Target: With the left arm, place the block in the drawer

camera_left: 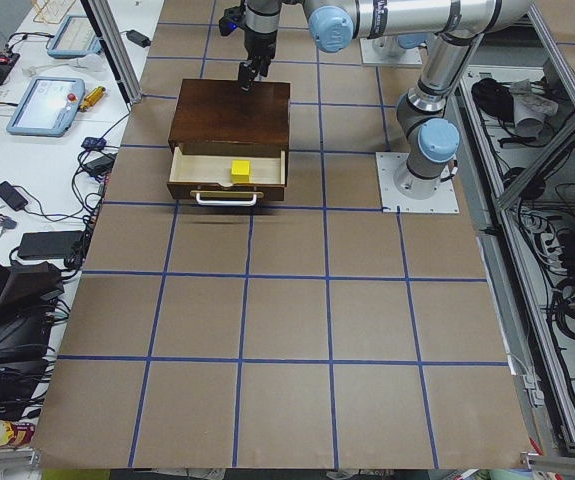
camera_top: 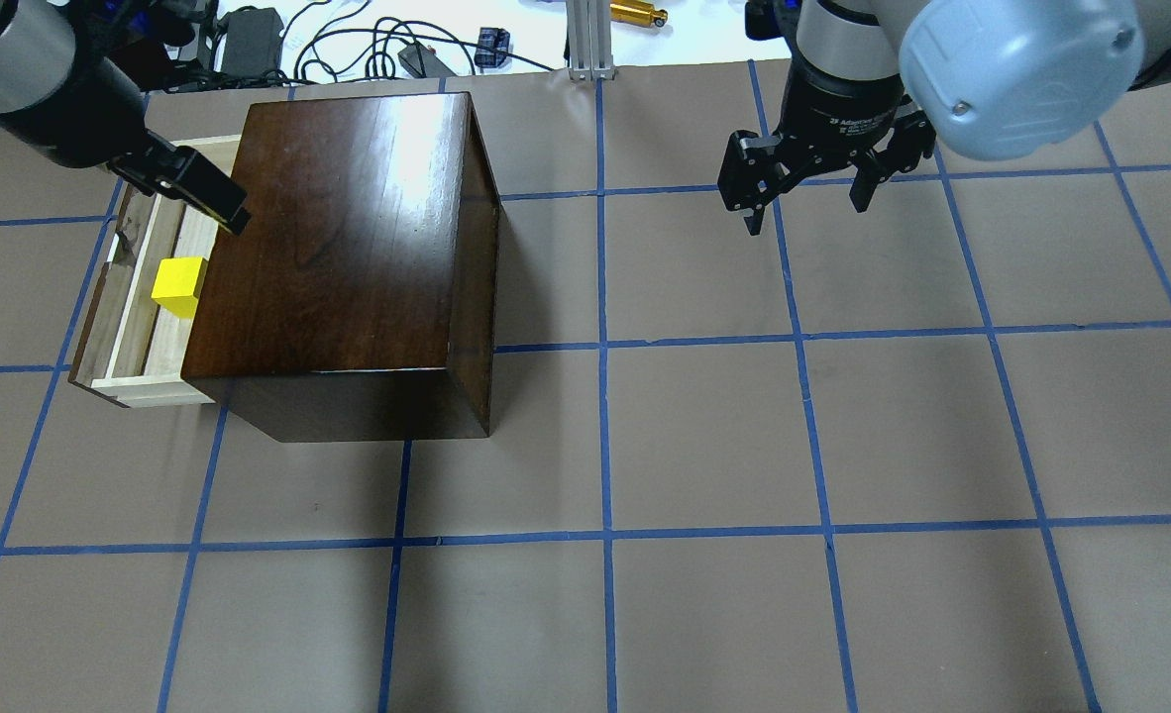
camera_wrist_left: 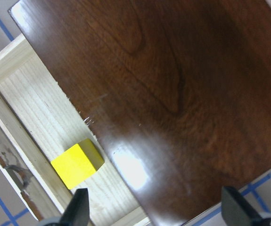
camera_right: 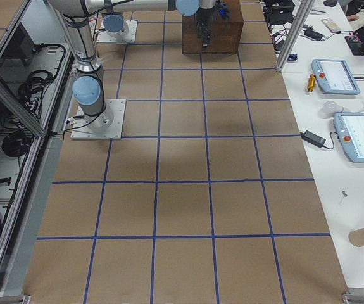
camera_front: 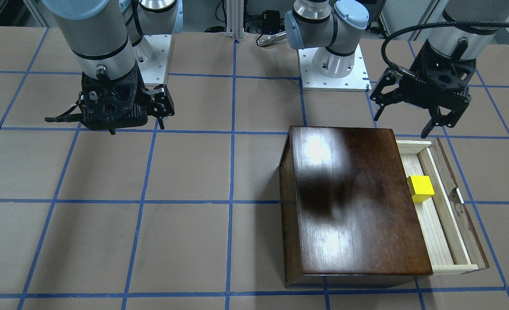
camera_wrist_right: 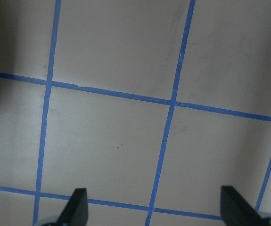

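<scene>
The yellow block (camera_front: 420,188) lies inside the open drawer (camera_front: 435,224) that is pulled out of the dark-brown wooden box (camera_front: 353,202). It rests against the box's edge, near the drawer's middle. In the overhead view the block (camera_top: 179,286) sits in the drawer (camera_top: 135,317) on the left side of the box (camera_top: 348,238). My left gripper (camera_front: 403,122) is open and empty, raised above the drawer's far end and apart from the block. The left wrist view shows the block (camera_wrist_left: 77,165) below its open fingers. My right gripper (camera_top: 805,203) is open and empty over bare table.
Blue tape lines grid the brown table. The arm bases (camera_front: 334,64) stand at the robot's side of the table. Cables and power bricks (camera_top: 348,45) lie beyond the table's far edge. Teach pendants (camera_left: 47,105) rest on the side bench.
</scene>
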Robot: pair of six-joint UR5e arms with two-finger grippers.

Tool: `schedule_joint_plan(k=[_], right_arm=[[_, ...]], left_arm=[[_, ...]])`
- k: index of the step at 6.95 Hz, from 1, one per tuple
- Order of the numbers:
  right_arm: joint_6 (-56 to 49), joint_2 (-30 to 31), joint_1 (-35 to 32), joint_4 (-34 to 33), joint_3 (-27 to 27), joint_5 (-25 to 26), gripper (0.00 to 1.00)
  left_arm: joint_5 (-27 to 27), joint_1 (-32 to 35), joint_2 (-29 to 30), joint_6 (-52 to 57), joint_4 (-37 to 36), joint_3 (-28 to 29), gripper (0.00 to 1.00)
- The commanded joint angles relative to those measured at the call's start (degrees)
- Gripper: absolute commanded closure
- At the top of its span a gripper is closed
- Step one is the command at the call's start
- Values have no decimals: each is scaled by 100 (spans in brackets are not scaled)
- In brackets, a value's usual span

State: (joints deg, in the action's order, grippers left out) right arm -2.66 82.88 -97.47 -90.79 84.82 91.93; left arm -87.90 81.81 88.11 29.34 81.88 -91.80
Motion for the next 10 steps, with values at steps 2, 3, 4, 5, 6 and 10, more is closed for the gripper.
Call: schedule_joint_plan(k=[2, 3, 4, 5, 6, 10], right_arm=[[2, 0, 0, 0, 0, 0, 0], [-7, 0, 0, 0, 0, 0, 0], [-7, 0, 0, 0, 0, -9, 0], [-7, 0, 0, 0, 0, 0, 0], [2, 0, 0, 0, 0, 0, 0], [-7, 0, 0, 0, 0, 0, 0]], left_arm=[[-506, 912, 83, -2601, 56, 39, 0], [-552, 1194, 153, -3174, 144, 39, 0], [-535, 1275, 206, -3337, 144, 39, 0], [-500, 1276, 223, -3338, 144, 48, 0], [-465, 1276, 241, -3321, 110, 48, 0], [-271, 1021, 276, -2908, 205, 312, 0]])
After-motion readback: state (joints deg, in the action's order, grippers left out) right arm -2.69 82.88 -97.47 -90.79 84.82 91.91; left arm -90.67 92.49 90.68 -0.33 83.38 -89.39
